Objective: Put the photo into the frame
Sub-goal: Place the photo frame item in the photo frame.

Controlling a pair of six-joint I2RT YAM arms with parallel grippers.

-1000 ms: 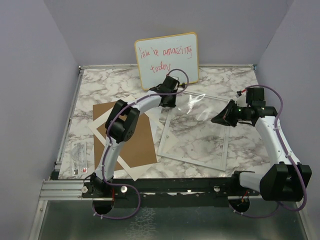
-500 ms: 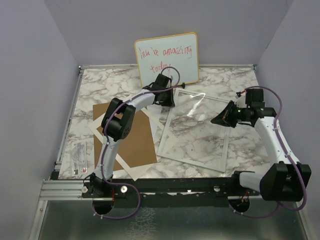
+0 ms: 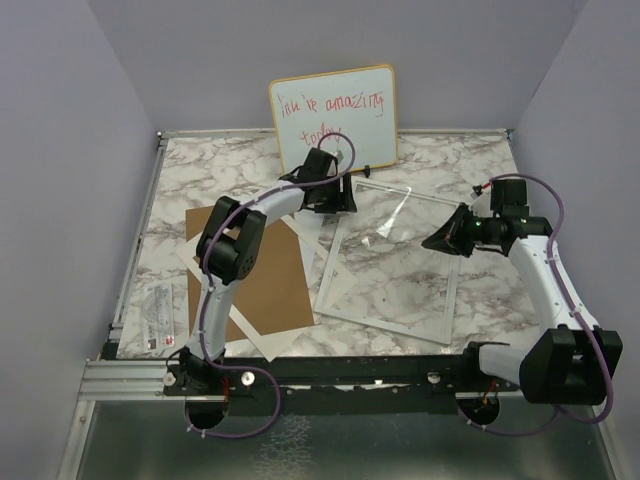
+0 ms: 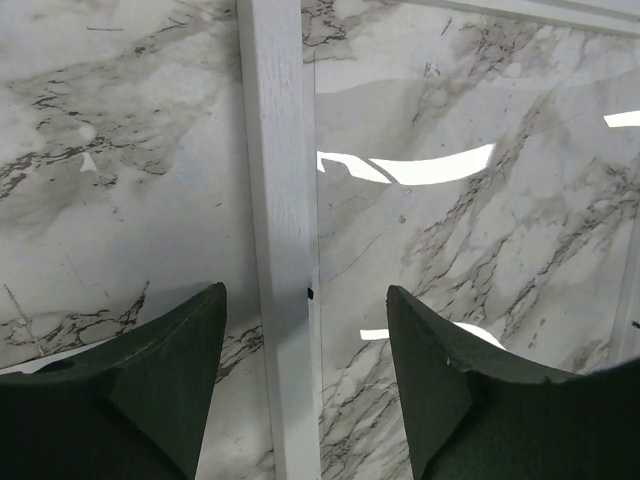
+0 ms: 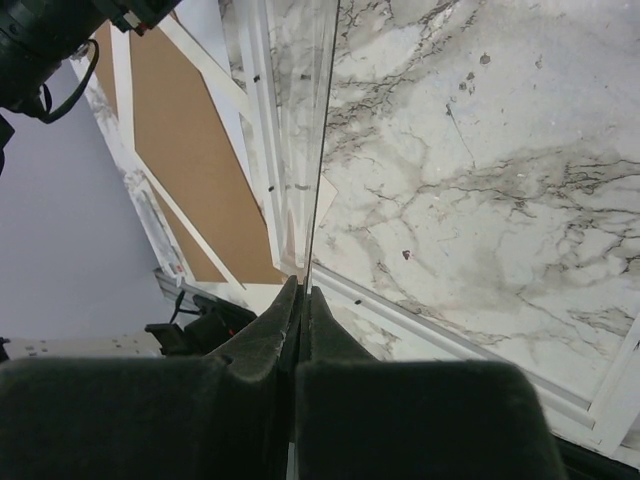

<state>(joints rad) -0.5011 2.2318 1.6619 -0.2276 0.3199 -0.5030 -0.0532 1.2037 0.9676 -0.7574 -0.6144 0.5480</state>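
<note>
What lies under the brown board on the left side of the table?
White sheet corners stick out from under the brown board, on the marble table. What else lies beneath it is hidden.

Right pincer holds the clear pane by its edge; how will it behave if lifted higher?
Edge-on, the clear pane looks very thin in the right pincer, so it will probably bend and sag. Its glossy glare suggests a slick surface that might slip. So thin, it is likely light.

The whiteboard (image 3: 335,110) bears red handwriting: "amazing".
</note>
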